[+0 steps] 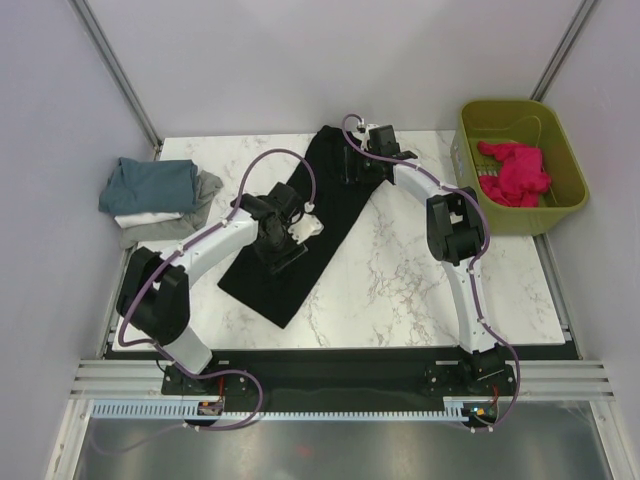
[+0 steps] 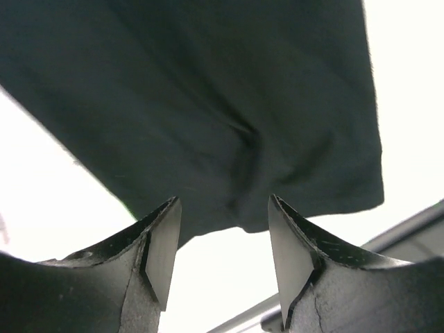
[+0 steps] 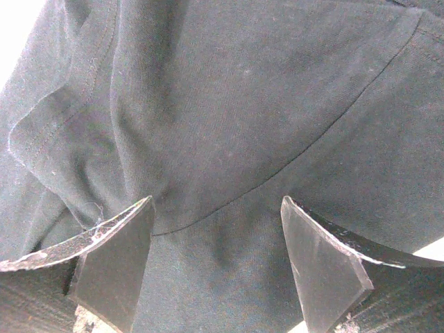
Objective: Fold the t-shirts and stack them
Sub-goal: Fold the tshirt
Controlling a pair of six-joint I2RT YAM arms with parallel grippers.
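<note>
A black t-shirt point(image 1: 262, 285) lies on the marble table point(image 1: 420, 280) as a long folded strip, running diagonally from the far centre toward the near left. My left gripper point(image 1: 288, 252) hovers over the strip's lower half. In the left wrist view the left gripper point(image 2: 222, 206) is open, with the black t-shirt's hem point(image 2: 208, 104) just past its tips and bare table between the fingers. My right gripper point(image 1: 350, 160) is at the strip's far end. Seen from the right wrist, the right gripper point(image 3: 216, 205) is open low over the seamed black cloth point(image 3: 229, 97). Nothing is pinched by either.
A stack of folded t-shirts point(image 1: 150, 185), teal on top of white and grey, sits at the table's left edge. An olive-green basket point(image 1: 565, 205) holding crumpled pink-red cloth point(image 1: 515, 172) stands at the far right. Grey walls enclose the table.
</note>
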